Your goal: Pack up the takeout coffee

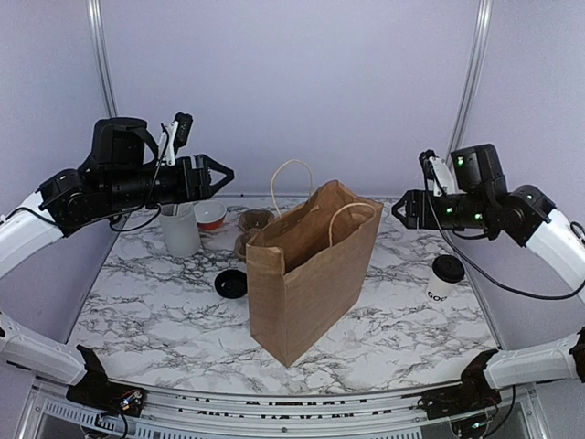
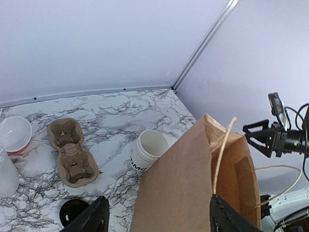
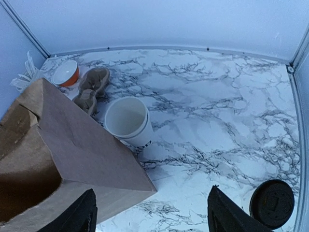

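the lidded coffee cup is seen standing upright on the marble bench, to the right of the open brown paper bag and apart from it. the left claw is held in the air up and left of the bag, spread wide with nothing gripped. the right claw is held up and right of the bag, likewise wide.

Bag stands between lid — left — and takeout coffee.
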`<state>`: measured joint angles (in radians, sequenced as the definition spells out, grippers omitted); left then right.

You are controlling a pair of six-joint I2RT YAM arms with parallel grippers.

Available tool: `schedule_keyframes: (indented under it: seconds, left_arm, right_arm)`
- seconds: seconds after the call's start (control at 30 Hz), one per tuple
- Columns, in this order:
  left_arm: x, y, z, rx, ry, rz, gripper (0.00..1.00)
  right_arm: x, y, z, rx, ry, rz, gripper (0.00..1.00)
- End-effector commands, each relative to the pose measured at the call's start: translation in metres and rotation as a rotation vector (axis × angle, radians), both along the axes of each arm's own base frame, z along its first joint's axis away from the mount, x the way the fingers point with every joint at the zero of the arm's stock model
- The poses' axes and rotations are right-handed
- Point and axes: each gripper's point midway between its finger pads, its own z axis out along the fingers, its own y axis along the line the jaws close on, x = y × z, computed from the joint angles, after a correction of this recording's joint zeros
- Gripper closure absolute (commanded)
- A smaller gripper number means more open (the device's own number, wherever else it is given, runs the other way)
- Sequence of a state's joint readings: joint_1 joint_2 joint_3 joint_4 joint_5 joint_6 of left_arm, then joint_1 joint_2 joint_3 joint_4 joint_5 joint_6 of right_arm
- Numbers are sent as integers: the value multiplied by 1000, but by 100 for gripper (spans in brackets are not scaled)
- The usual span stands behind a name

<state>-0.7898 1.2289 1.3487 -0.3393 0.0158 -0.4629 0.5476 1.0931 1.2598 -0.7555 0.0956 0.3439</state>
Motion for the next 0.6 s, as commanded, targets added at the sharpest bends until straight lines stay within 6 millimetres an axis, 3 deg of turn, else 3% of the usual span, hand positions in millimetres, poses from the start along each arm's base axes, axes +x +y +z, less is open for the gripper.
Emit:
schedule_keyframes:
  seconds: [0.0,0.27,0.43,0.57]
  left_arm:
    - [7,20,-36,2,91,72,31]
    - [-8,10,-152,91,325,24,41]
    - [-20,1,-199,130,387,-13,44]
    - [-27,-8,-226,132,407,-19,45]
  right_arm:
    - [-5,-7,-33,24,62,-52,32]
    - [-21,13,-107,106,214,16,55]
    - [-28,26,-156,159,298,42,65]
    - [-29,35,-181,159,327,48,73]
